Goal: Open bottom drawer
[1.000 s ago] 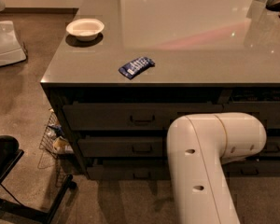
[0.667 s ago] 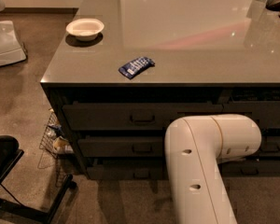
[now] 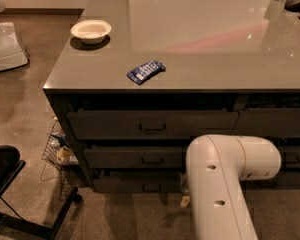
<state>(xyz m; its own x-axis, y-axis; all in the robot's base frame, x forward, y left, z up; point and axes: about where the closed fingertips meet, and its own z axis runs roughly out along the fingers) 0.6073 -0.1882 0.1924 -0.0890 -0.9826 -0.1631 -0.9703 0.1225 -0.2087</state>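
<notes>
- The bottom drawer is seen lowest in the left stack, under two taller drawers, its right end covered by the white arm.
- The claw is hidden behind that arm; its state cannot be told.
- A white bowl and a blue packet are set on the glossy grey worktop.
- A wire basket is placed just beside the cabinet on the speckled brown floor.

Office break area: grey counter over drawer stacks, bowl, snack packet; gripper hidden behind the arm.
</notes>
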